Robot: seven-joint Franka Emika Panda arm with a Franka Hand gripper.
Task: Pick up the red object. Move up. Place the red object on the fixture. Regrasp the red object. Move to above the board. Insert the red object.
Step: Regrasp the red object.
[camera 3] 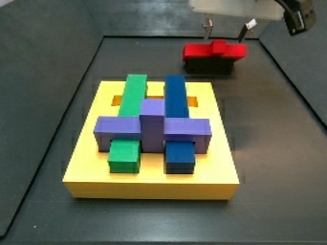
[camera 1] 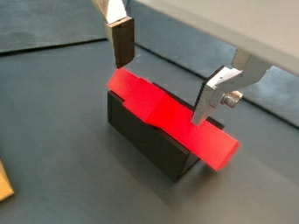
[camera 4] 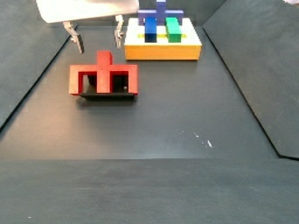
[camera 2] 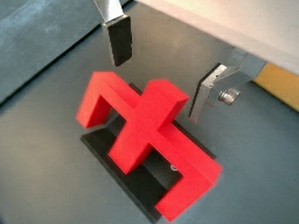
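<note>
1. The pincer (camera 1: 167,77) is hanging just above the red object (camera 1: 173,118), its fingers spread wide and gripping nothing; in both wrist views the dark pads (camera 2: 119,42) are clear of the piece, and the same gap shows around the pincer (camera 2: 163,72).
2. In both side views the pincer (camera 4: 96,38) is sitting over the fixture end of the worktop (camera 4: 176,114), and its fingertips (camera 3: 234,32) are hovering right above the red piece with a small gap.
3. The red object (camera 2: 140,136) is lying at a slant on top of the fixture (camera 2: 146,188), touching it and covering most of it.
4. The fixture (camera 1: 146,140) is showing as a dark block under the red piece, with the red ends sticking out past its edges.
5. In a side view the red object (camera 4: 105,77) is showing its crossbar, two legs and centre stub; the crossbar's long axis is running across the picture, and the centre stub is pointing toward the pincer and the board.
6. The fixture (camera 4: 107,94) is standing on the worktop, well apart from the board (camera 4: 163,48).
7. The board (camera 3: 153,167) is carrying green, blue and purple bars (camera 3: 151,122) slotted into its top, interlocked in a cross pattern.
8. The red object (camera 3: 215,49) is sitting beyond the board's far side on the fixture (camera 3: 212,65).
</note>
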